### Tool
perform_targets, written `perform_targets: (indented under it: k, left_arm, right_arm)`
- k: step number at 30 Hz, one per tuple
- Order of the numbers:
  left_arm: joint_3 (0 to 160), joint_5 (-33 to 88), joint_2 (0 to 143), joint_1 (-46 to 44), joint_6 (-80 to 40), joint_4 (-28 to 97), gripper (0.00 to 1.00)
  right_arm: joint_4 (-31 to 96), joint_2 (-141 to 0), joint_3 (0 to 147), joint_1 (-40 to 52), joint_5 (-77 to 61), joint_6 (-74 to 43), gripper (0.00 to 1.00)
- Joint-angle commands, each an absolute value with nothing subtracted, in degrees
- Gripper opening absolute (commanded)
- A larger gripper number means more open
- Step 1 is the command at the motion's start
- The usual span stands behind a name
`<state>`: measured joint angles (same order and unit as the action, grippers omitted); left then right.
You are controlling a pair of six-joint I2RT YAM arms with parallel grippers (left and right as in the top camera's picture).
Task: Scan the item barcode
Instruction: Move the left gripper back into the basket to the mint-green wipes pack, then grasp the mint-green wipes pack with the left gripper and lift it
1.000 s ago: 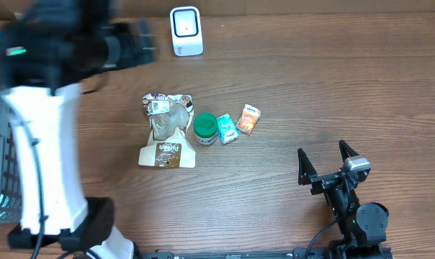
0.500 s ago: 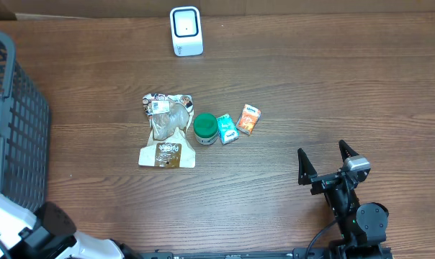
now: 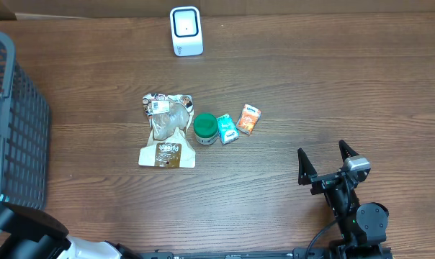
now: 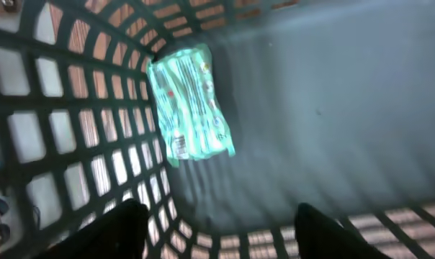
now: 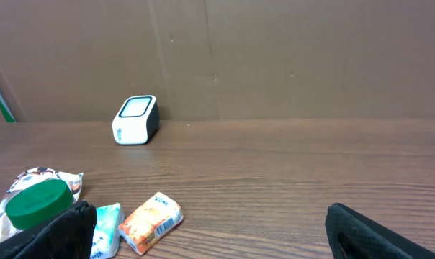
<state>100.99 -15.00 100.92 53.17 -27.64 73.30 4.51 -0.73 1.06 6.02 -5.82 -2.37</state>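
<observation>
Wooden tabletop (image 3: pixel 311 86) lies beside a half-cropped basket (image 3: pixel 23 122). Inside it a blurred green packet (image 4: pixel 191 102) lies beyond the left gripper (image 4: pixel 217 234), fingers parted; the right gripper (image 3: pixel 323 152) gapes too.

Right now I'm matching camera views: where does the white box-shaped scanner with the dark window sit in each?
Overhead: white box-shaped scanner, top edge, just left of centre.
Left wrist: not in it.
Right wrist: left of centre, mid-height.
Shared landmark: round green lid.

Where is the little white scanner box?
In the overhead view the white scanner stands near the far edge of the table, left of centre, well beyond the brown bag and the green-lidded jar, touching nothing.
</observation>
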Motion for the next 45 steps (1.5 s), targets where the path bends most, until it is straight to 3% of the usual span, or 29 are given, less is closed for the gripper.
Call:
perform_targets:
  k: [1,31,32,33,36,39,45]
  left_arm:
    - [95.4,-17.8,101.4,53.3,-27.7,70.3,0.68]
    - [91.6,-23.0,125.3,53.3,-27.0,61.0,0.77]
    - [91.6,-22.9,125.6,53.3,-27.0,61.0,0.75]
    - [91.6,-22.9,125.9,53.3,-27.0,61.0,0.66]
    - [91.6,-22.9,126.0,53.3,-27.0,61.1,0.31]
    - [91.6,-22.9,126.0,53.3,-27.0,62.0,0.08]
    - [91.9,-22.4,125.9,53.2,-27.0,64.4,0.04]
  right_arm:
    - [4.3,-0.2,0.5,5.8,-6.1,-2.6,1.0]
    - [4.3,-0.2,0.5,5.8,-6.1,-2.6,1.0]
    - [4.3,-0.2,0.5,5.8,-6.1,-2.6,1.0]
    - [4.3,-0.2,0.5,5.8,-6.1,-2.6,1.0]
    - [4.3,-0.2,0.5,5.8,-6.1,-2.6,1.0]
    - [4.3,-0.2,0.5,5.8,-6.1,-2.6,1.0]
    - [4.3,-0.2,0.5,5.8,-6.1,-2.6,1.0]
